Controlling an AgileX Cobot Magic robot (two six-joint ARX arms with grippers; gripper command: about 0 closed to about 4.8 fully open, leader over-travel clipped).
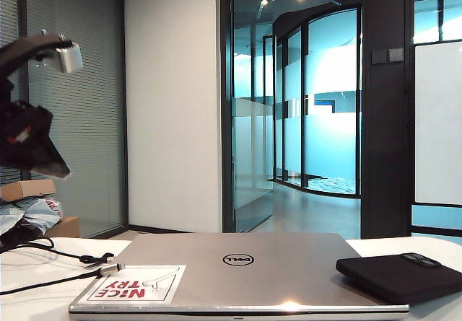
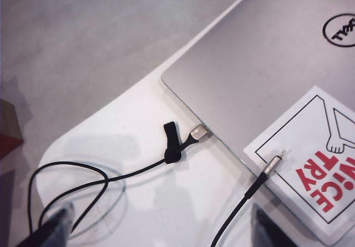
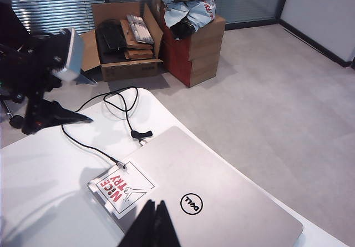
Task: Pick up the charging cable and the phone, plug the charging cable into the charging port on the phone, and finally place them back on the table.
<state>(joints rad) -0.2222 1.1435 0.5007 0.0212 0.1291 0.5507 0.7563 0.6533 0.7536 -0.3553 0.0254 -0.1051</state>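
The charging cable (image 2: 113,176) lies looped on the white table (image 2: 150,202). Its black tie (image 2: 172,142) and one silvery plug (image 2: 200,132) rest against the laptop's edge. The other plug tip (image 2: 273,164) lies on the laptop's sticker. My left gripper (image 2: 162,213) hangs open above the table, with nothing gripped. In the exterior view it is raised at the far left (image 1: 43,151). The black phone (image 1: 401,274) lies at the right by the laptop's corner. My right gripper (image 3: 154,205) is shut and empty over the laptop lid.
A closed silver Dell laptop (image 1: 238,274) with a red-and-white sticker (image 1: 133,285) fills the table's middle. Cardboard boxes (image 3: 133,41) stand on the floor beyond the table's rounded edge.
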